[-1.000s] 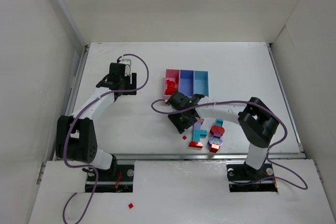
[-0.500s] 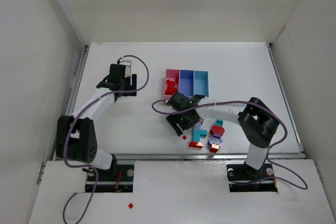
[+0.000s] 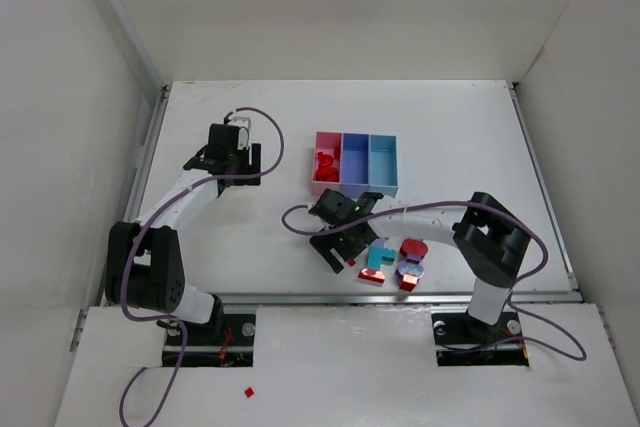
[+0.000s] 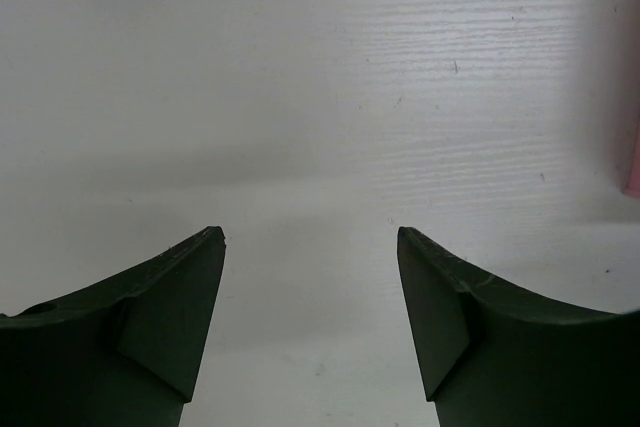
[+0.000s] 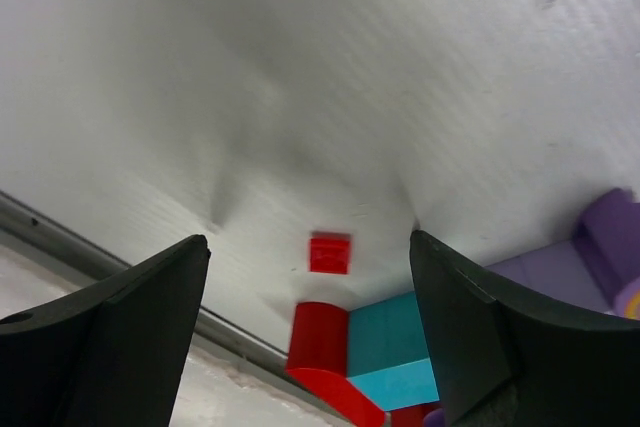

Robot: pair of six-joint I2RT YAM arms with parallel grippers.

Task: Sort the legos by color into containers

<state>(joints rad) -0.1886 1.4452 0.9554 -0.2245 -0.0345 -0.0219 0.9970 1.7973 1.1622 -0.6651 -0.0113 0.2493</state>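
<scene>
The three joined containers, pink [image 3: 318, 180], purple-blue [image 3: 355, 159] and light blue [image 3: 383, 161], stand mid-table; red legos [image 3: 323, 161] lie in the pink one. My right gripper [image 3: 340, 250] is open and low over a tiny red chip [image 3: 351, 262]. In the right wrist view the chip [image 5: 330, 253] lies on the table between my open fingers [image 5: 308, 237], untouched. A red-and-teal clump [image 5: 350, 342] and a purple brick [image 5: 610, 237] lie just beyond it. My left gripper [image 3: 228, 162] is open and empty over bare table [image 4: 310, 231].
More legos sit near the front edge: a teal-and-red clump [image 3: 375, 267], a red brick [image 3: 413, 247] and a purple-and-red clump [image 3: 408, 274]. A metal rail [image 3: 400, 297] runs along the table's front edge. One red chip [image 3: 249, 390] lies off the table by the left base.
My right gripper has moved from beside the pink container toward the front edge, down over the tiny red chip. The left arm has not moved.
</scene>
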